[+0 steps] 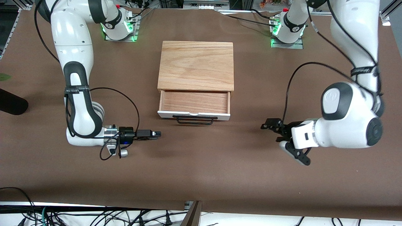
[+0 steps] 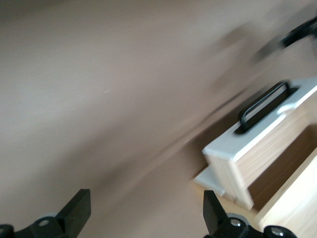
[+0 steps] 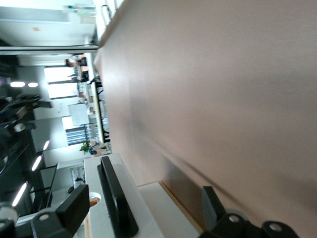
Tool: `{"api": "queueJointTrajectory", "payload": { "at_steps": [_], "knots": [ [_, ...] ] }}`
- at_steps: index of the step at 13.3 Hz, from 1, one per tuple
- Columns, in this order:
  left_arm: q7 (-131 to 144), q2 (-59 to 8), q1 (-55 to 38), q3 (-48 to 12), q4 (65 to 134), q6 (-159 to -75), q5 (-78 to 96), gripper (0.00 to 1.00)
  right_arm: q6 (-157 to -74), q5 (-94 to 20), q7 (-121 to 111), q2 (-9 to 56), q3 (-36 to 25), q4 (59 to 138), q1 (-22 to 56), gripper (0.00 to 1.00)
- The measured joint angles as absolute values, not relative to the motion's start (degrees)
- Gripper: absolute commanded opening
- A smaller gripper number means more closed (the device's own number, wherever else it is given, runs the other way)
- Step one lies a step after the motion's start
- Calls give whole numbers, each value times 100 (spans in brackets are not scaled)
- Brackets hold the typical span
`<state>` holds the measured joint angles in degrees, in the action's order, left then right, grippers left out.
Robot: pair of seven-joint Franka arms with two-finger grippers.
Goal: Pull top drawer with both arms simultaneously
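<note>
The top drawer [image 1: 194,102] stands pulled out of the light wood cabinet [image 1: 196,64], its wood interior bare. Its white front panel [image 1: 220,116] and black bar handle [image 1: 194,121] face the front camera. My right gripper [image 1: 158,134] is open, low over the table beside the drawer front toward the right arm's end, clear of the handle. My left gripper [image 1: 266,125] is open, high over the table toward the left arm's end, apart from the drawer. The left wrist view shows the drawer [image 2: 257,148] and handle [image 2: 262,106] past my left gripper [image 2: 143,210]. The right wrist view shows the handle [image 3: 116,198] between my right gripper's [image 3: 143,208] spread fingers, farther off.
A brown mat [image 1: 201,175] covers the table. A dark object [image 1: 11,102] lies at the table's edge at the right arm's end. Cables hang below the table's near edge [image 1: 94,216]. A plain white strip [image 2: 208,179] shows under the drawer.
</note>
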<state>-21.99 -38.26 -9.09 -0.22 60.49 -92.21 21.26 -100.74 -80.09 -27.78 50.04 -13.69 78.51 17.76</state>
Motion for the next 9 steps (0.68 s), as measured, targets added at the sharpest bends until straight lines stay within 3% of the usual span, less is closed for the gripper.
{"api": "queueJointTrajectory", "payload": {
  "at_steps": [4, 9],
  "knots": [
    [-1233, -2950, -911, -15, 6081, -8347, 988, 100, -10168, -7379, -1378, 4688, -1471, 7847, 1792, 100],
    [-590, -2288, -948, -54, 6200, -7466, 159, 100, -10312, -5789, 138, 4257, -1480, 7688, 1838, 100]
  ]
}}
